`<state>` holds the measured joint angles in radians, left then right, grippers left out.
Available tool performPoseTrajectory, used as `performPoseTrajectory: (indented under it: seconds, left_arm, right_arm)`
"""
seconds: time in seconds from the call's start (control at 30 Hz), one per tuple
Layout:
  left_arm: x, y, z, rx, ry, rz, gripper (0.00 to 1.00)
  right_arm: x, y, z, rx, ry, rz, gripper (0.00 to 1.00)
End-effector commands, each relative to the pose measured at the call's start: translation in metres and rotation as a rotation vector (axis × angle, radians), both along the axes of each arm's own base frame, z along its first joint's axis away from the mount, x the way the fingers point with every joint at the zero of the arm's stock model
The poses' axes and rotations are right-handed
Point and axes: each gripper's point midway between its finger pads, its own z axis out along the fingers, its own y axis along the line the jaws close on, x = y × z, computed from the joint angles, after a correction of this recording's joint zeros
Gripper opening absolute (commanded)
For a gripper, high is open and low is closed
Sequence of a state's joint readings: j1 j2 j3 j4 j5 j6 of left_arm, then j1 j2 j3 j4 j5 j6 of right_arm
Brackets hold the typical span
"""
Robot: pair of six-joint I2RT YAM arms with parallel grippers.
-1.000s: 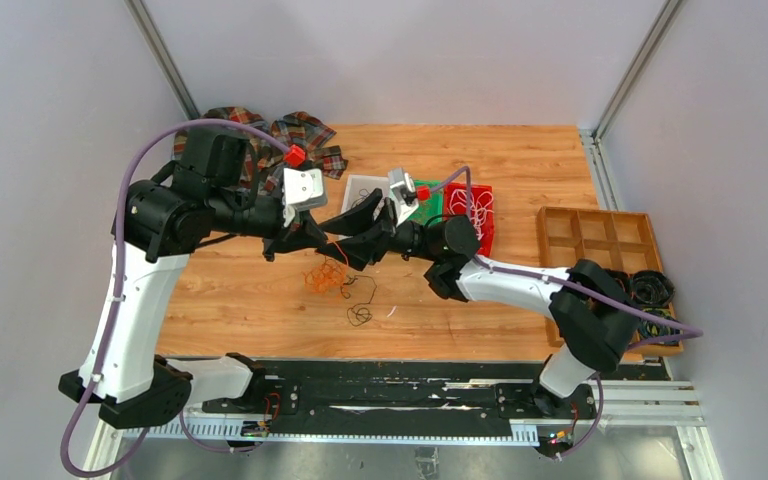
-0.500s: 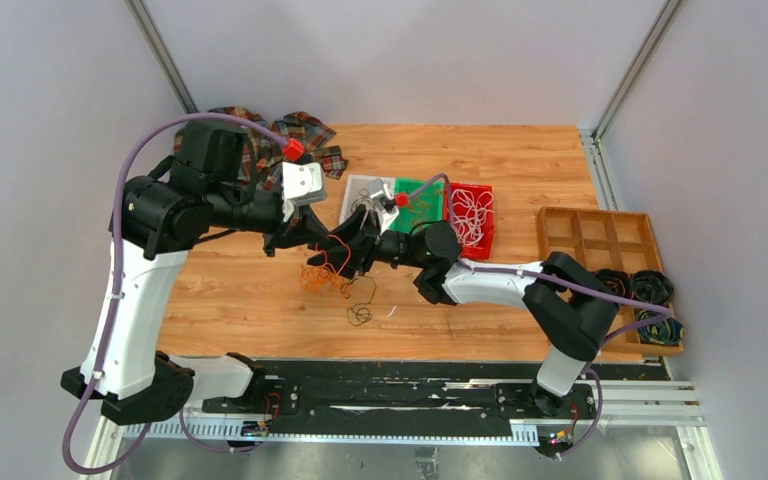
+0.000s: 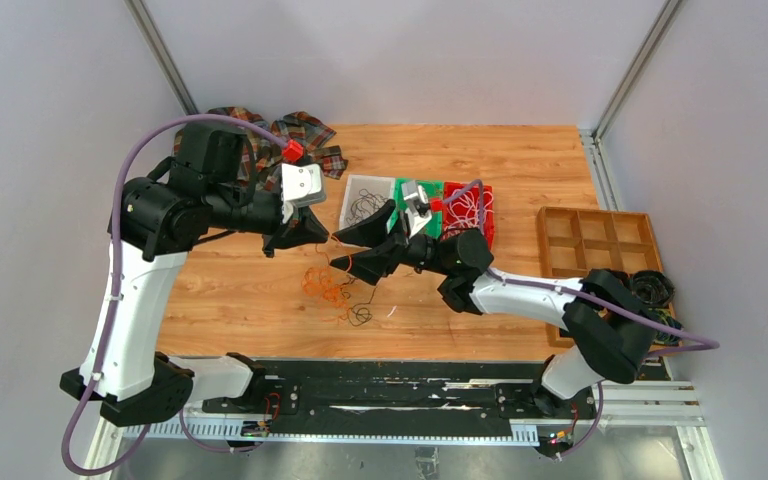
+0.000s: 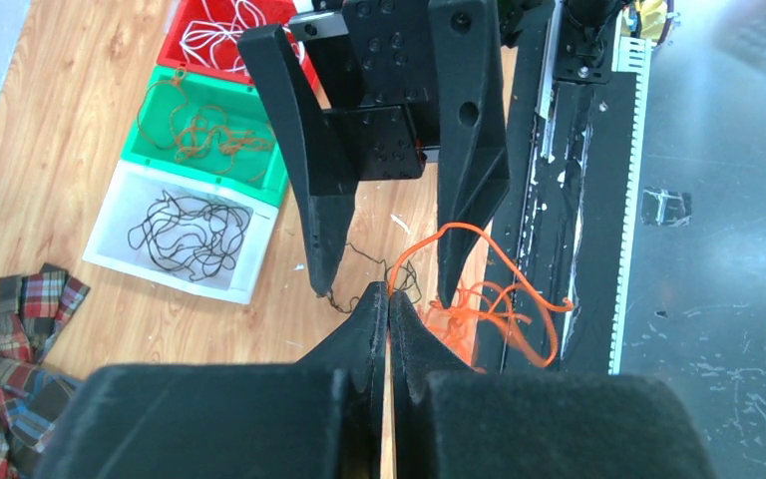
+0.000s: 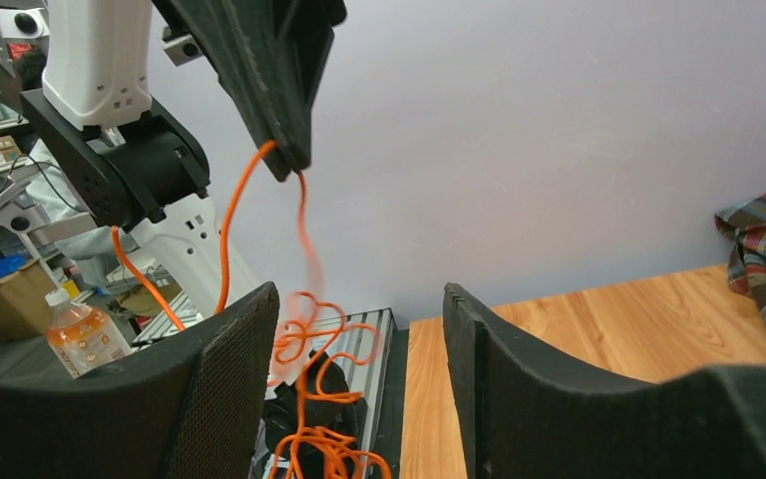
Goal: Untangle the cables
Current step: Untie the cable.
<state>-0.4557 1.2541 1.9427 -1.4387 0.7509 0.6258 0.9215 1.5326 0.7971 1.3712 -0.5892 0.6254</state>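
My left gripper [image 3: 322, 238] is shut on a thin orange cable [image 3: 324, 284], whose tangle hangs from it down to the table. In the left wrist view the fingertips [image 4: 389, 295] pinch the orange cable [image 4: 499, 299] at its top. A thin black cable [image 3: 360, 314] lies on the table beside the tangle and also shows in the left wrist view [image 4: 399, 273]. My right gripper [image 3: 338, 251] is open and empty, facing the left gripper just right of it. In the right wrist view its fingers [image 5: 359, 299] stand wide apart, with the orange cable [image 5: 304, 339] between and beyond them.
A white bin [image 3: 348, 205] of black cables, a green bin [image 3: 428, 208] of orange ones and a red bin [image 3: 487, 222] of white ones stand behind the grippers. A plaid cloth [image 3: 295, 133] lies at the back left. A wooden compartment tray [image 3: 600, 235] with dark coils [image 3: 650, 288] is at the right.
My right gripper has stayed close beside the left gripper and opened a little more. The left gripper has stayed shut on the orange cable in much the same place.
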Motion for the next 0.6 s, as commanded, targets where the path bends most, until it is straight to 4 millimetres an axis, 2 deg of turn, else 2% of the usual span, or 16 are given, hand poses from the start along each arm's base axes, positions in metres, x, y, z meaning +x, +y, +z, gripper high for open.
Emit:
performPoseTrajectory:
  seconds: [0.0, 0.23, 0.37, 0.47, 0.57]
  left_arm:
    - [-0.004, -0.001, 0.003, -0.006, -0.020, -0.015, 0.00]
    - [-0.003, 0.000, 0.001, 0.003, -0.025, -0.010, 0.00]
    - [-0.004, -0.002, 0.003, -0.009, -0.010, -0.014, 0.00]
    - [-0.006, -0.003, 0.004, -0.018, -0.004, -0.016, 0.00]
    - [-0.008, -0.002, 0.008, -0.028, -0.011, -0.018, 0.00]
  right_arm:
    - [0.001, -0.005, 0.008, 0.015, -0.038, -0.024, 0.62]
    - [-0.017, 0.007, 0.021, 0.041, -0.065, 0.060, 0.62]
    - [-0.011, 0.019, 0.020, 0.038, -0.055, 0.053, 0.59]
    - [-0.006, 0.025, 0.024, 0.048, -0.054, 0.057, 0.52]
    - [-0.009, 0.030, 0.030, 0.068, -0.055, 0.087, 0.38]
